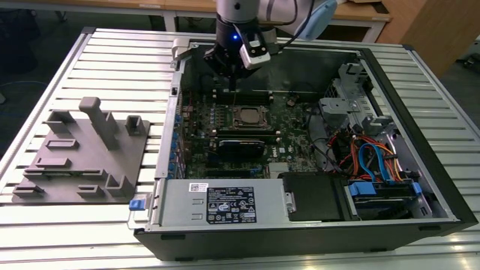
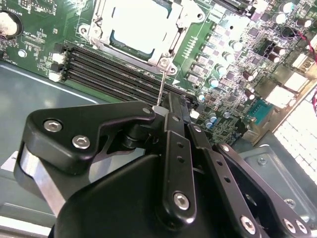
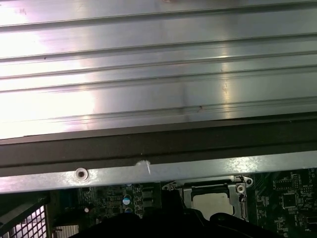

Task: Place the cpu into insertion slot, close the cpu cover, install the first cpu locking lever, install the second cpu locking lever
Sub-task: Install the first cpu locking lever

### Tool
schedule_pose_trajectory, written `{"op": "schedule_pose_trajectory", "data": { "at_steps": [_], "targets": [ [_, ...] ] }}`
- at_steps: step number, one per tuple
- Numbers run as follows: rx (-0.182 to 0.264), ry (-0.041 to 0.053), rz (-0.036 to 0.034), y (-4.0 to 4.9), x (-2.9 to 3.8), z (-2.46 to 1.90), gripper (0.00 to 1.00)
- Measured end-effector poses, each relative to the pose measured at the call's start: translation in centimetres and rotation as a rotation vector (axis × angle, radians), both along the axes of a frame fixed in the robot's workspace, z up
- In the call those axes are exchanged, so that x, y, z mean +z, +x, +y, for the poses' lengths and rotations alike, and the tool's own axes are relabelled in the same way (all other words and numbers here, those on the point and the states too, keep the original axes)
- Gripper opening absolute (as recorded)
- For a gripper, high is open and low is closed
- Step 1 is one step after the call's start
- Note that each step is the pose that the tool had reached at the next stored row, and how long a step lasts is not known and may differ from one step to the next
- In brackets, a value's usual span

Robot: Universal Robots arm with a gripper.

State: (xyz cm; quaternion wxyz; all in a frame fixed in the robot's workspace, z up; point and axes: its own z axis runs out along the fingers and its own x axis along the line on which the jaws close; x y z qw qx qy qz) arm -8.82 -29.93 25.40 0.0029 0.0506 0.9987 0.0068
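a: where is the hand [image 1: 229, 79]?

b: it's down inside the open computer case [image 1: 300, 242], above the green board [image 1: 197, 140]. in the exterior view it hangs at the board's far edge.

a: is it open or closed?

b: closed. in the second wrist view its two fingers [image 2: 173, 148] are pressed together. a thin silver lever [image 2: 161, 84] runs from the socket's corner straight to the hand's tip. i can't tell whether the lever is pinched there or only touched.

a: and the chip?

b: the chip [image 2: 136, 27] sits in the socket [image 2: 166, 63], just beyond the hand's tip. a row of long black memory slots [image 2: 109, 69] lies between the hand and the socket.

a: what about the cover?

b: the cover [image 2: 100, 22] lies flat around the chip, and the chip's dull silver top shows through its window. the first wrist view also has the chip seated, just past the hand's dark body.

a: what else is around?

b: the case lies with its open side up on a ribbed metal table [image 1: 112, 62]. a grey plastic holder [image 1: 82, 152] rests on the table outside the case, well apart from the hand, toward the exterior view's left. a metal power box [image 1: 217, 202] sits at the end of the case farthest from the hand. blue and orange cables [image 1: 375, 157] bunch up well away from the hand, toward the exterior view's right.
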Motion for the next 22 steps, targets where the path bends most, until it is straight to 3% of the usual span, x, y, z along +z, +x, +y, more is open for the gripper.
{"op": "schedule_pose_trajectory", "data": {
  "at_steps": [17, 22],
  "targets": [
    [0.0, 0.0001, -0.0001, 0.65, 0.0, -0.01, 0.1],
    [0.0, 0.0, 0.0, 0.64, 0.0, -0.37, 0.1]
  ]
}}
